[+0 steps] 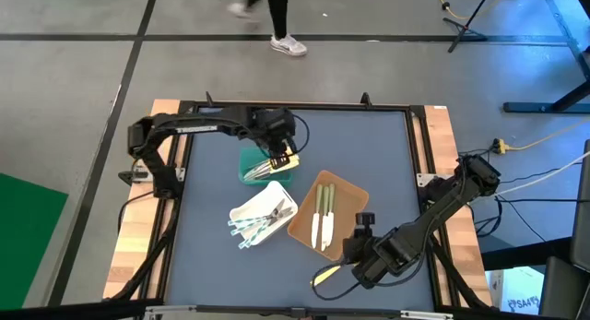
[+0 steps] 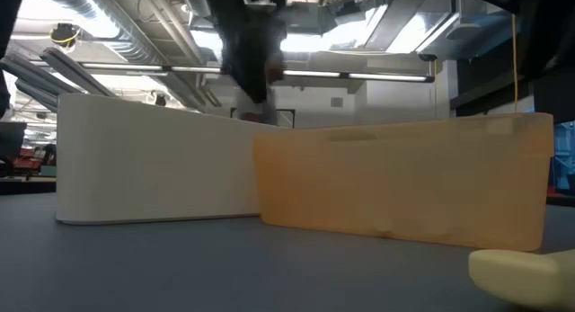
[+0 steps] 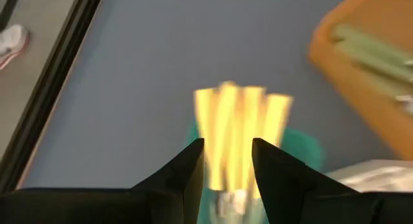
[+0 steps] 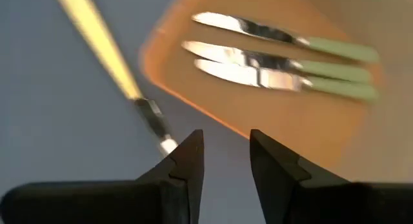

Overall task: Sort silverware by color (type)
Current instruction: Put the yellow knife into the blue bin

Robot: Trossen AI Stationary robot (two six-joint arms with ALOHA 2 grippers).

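Several pale cream-yellow utensils [image 1: 271, 168] lie in the green tray [image 1: 251, 161]; the left wrist view shows them as blurred yellow utensils [image 3: 240, 130]. My left gripper [image 1: 282, 156] [image 3: 227, 150] hovers open over them. Translucent whitish-blue utensils [image 1: 261, 219] fill the white tray [image 1: 241, 212]. Three olive-green-handled utensils [image 1: 323, 217] [image 4: 277, 59] lie in the brown tray [image 1: 346, 193] [image 4: 310, 127]. One yellow utensil [image 1: 328, 276] [image 4: 106, 53] [image 2: 523, 274] lies flat on the table. My right gripper [image 1: 362, 223] [image 4: 227, 150] is open, by the brown tray's near right edge.
The three trays cluster at mid-table; in the low view the white tray [image 2: 153, 159] and brown tray [image 2: 404, 182] stand as walls. A black frame [image 1: 295, 108] and wooden side strips [image 1: 138, 237] border the grey mat. A person's legs [image 1: 277, 20] show beyond the far edge.
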